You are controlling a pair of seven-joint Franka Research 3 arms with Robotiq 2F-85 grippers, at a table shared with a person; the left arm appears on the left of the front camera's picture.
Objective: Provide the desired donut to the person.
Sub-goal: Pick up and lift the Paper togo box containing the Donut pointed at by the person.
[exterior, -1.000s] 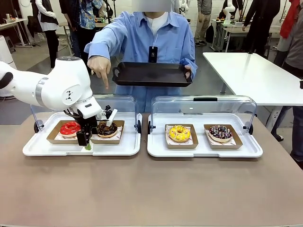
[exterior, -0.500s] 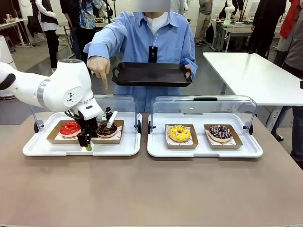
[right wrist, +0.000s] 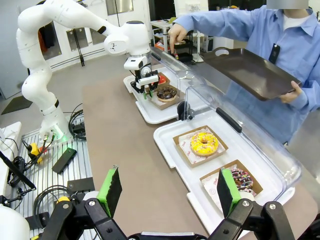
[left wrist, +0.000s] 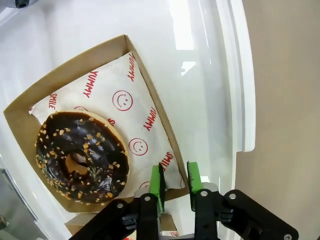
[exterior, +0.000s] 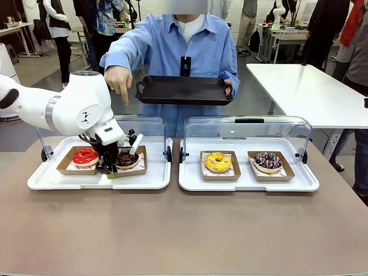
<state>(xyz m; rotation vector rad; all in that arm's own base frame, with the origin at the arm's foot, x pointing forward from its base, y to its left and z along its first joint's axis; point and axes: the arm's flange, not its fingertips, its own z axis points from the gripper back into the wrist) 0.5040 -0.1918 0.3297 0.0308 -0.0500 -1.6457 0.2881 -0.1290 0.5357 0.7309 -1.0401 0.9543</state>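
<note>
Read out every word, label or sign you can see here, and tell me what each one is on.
"YUMMY": red print, repeated on the paper under the chocolate donut.
"SMILE": red print on the same paper, with red smiley-face signs between the words.
Badge on the shirt of the person: too small to read.
Black mark on the left arm: too small to read.

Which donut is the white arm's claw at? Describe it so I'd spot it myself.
On the brown table stand two white trays with clear lids; take the left tray, seen from the robot's side. It holds two cardboard boxes, and the left gripper straddles the rim of the right box. Its donut is chocolate with nut crumbs, unlike the red donut beside it.
</note>
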